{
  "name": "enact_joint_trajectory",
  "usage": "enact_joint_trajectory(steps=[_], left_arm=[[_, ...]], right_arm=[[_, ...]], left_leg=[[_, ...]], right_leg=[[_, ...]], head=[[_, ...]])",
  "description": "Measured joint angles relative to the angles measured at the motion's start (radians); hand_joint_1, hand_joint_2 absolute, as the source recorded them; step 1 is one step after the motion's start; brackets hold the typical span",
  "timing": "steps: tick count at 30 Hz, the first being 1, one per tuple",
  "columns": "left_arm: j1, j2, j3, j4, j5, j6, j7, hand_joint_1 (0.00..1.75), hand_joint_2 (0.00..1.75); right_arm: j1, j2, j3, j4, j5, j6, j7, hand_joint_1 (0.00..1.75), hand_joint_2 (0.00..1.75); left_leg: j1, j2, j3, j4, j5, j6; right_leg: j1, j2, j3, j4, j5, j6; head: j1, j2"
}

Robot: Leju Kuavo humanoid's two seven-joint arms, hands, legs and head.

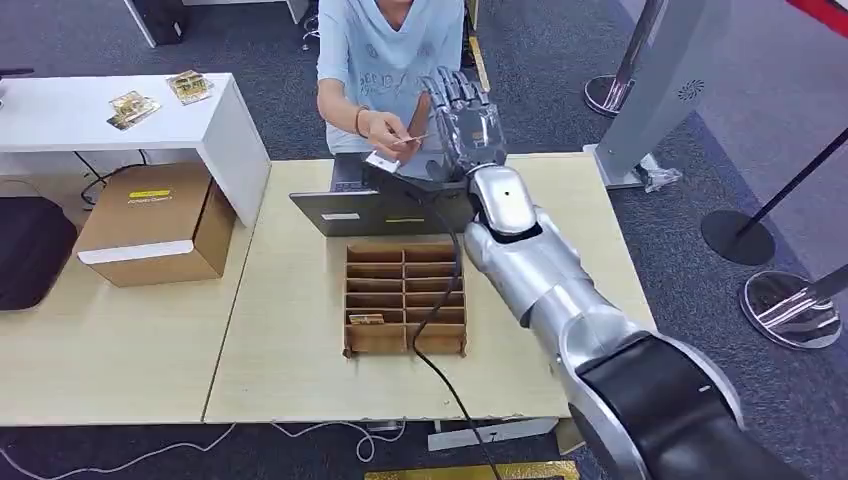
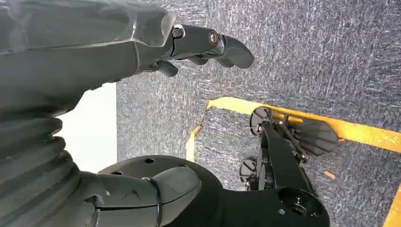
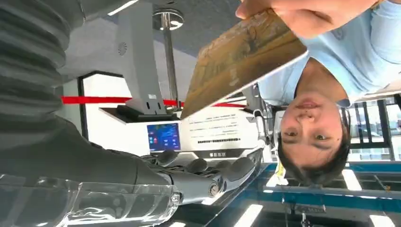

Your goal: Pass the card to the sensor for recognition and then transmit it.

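My right hand [image 1: 468, 115] is raised over the far edge of the worktop [image 1: 290, 360], fingers spread apart and holding nothing. The card [image 1: 410, 139] is just beside this hand, on its thumb side, and a person's hand [image 1: 385, 130] pinches it; in the right wrist view the card [image 3: 241, 56] hangs close above my fingers [image 3: 208, 175] without touching them, and its brownish print is too blurred for me to read. Just below the hand stands a grey open laptop [image 1: 385, 205] with a small white label that I cannot read. Nearer to me than the hand is a brown compartment tray [image 1: 405, 297], and a black cable [image 1: 440, 330] runs across it. To the far left a cardboard box [image 1: 150, 222] carries a yellow label, not legible. My left hand [image 2: 208, 45] hangs over grey carpet [image 2: 331, 56], fingers open, nothing in it.
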Motion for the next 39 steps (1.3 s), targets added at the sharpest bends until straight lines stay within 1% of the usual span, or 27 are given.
enact_joint_trajectory(steps=[5, 10, 14, 17, 19, 23, 28, 33, 34, 35, 38, 39], left_arm=[[0.000, 0.000, 0.000, 0.000, 0.001, 0.000, 0.000, 0.00, 1.75], [0.000, 0.000, 0.000, 0.000, 0.009, 0.003, 0.000, 0.00, 1.75], [0.000, 0.000, 0.002, 0.000, 0.019, 0.007, 0.000, 0.00, 1.75], [0.000, 0.000, 0.003, 0.000, 0.026, 0.010, 0.000, 0.00, 1.75], [0.000, 0.000, 0.005, 0.000, 0.032, 0.011, 0.000, 0.00, 1.75], [0.002, -0.001, 0.013, 0.000, 0.046, 0.014, -0.001, 0.00, 1.75], [0.004, -0.002, 0.022, 0.000, 0.057, 0.020, -0.001, 0.00, 1.75], [0.006, -0.002, 0.028, 0.000, 0.062, 0.020, -0.001, 0.00, 1.75], [0.006, -0.002, 0.029, 0.000, 0.064, 0.019, -0.001, 0.00, 1.75], [0.007, -0.002, 0.031, 0.000, 0.067, 0.019, -0.001, 0.00, 1.75], [0.008, -0.002, 0.039, 0.000, 0.074, 0.016, -0.001, 0.00, 1.75], [0.009, -0.002, 0.039, 0.000, 0.076, 0.012, -0.001, 0.00, 1.75]], right_arm=[[0.002, 0.000, -0.025, -0.014, -0.039, -0.055, -0.028, 0.00, 1.75], [0.016, -0.006, -0.061, -0.050, -0.089, -0.141, -0.073, 0.00, 1.75], [0.029, -0.019, -0.087, -0.095, -0.118, -0.180, -0.096, 0.00, 1.75], [0.046, -0.034, -0.103, -0.138, -0.135, -0.193, -0.106, 0.00, 1.75], [0.066, -0.046, -0.113, -0.176, -0.147, -0.219, -0.111, 0.00, 1.75], [0.143, -0.090, -0.140, -0.292, -0.189, -0.261, -0.134, 0.00, 1.75], [0.301, -0.127, -0.184, -0.496, -0.317, -0.285, -0.218, 0.00, 1.75], [0.447, -0.138, -0.211, -0.687, -0.317, -0.289, -0.227, 0.00, 1.75], [0.473, -0.139, -0.215, -0.719, -0.351, -0.282, -0.244, 0.00, 1.75], [0.503, -0.139, -0.219, -0.761, -0.429, -0.259, -0.278, 0.00, 1.75], [0.578, -0.139, -0.227, -0.863, -0.710, -0.161, -0.387, 0.00, 1.75], [0.603, -0.140, -0.230, -0.900, -0.811, -0.115, -0.425, 0.00, 1.75]], left_leg=[[0.000, 0.000, 0.000, 0.000, 0.000, 0.000], [0.000, 0.000, 0.000, 0.000, 0.000, 0.000], [0.000, 0.000, 0.000, 0.000, 0.000, 0.000], [0.000, 0.000, 0.000, 0.000, 0.000, 0.000], [0.000, 0.000, 0.000, 0.000, 0.000, 0.000], [0.000, 0.000, 0.000, 0.000, 0.000, 0.000], [0.000, -0.001, 0.000, 0.000, 0.000, 0.000], [0.000, 0.000, 0.000, 0.000, 0.000, 0.000], [0.000, 0.000, 0.000, 0.000, 0.000, 0.000], [0.000, 0.000, 0.000, 0.000, 0.000, 0.000], [0.000, 0.000, 0.000, 0.000, 0.000, 0.000], [0.000, 0.000, 0.000, 0.000, 0.000, 0.000]], right_leg=[[0.000, 0.000, 0.000, 0.000, 0.000, 0.000], [0.000, 0.000, 0.000, 0.000, 0.000, 0.000], [0.000, 0.000, 0.000, 0.000, 0.000, 0.000], [0.000, 0.000, 0.000, 0.000, 0.000, 0.000], [0.000, 0.000, 0.000, 0.000, 0.000, 0.000], [0.000, -0.001, 0.000, 0.000, 0.000, 0.000], [0.000, -0.001, 0.000, -0.001, 0.000, 0.000], [0.000, 0.000, 0.000, -0.001, 0.000, 0.000], [0.000, 0.000, 0.000, -0.001, 0.000, 0.000], [0.000, -0.001, 0.000, -0.001, 0.000, 0.000], [0.000, 0.000, 0.000, -0.001, 0.000, 0.000], [0.000, 0.000, 0.000, -0.001, 0.000, 0.000]], head=[[0.000, 0.000], [0.000, 0.000], [0.000, 0.000], [0.000, 0.000], [0.000, 0.000], [0.000, 0.000], [0.000, 0.000], [0.000, 0.000], [0.000, 0.000], [0.000, 0.000], [0.000, 0.000], [0.000, 0.000]])
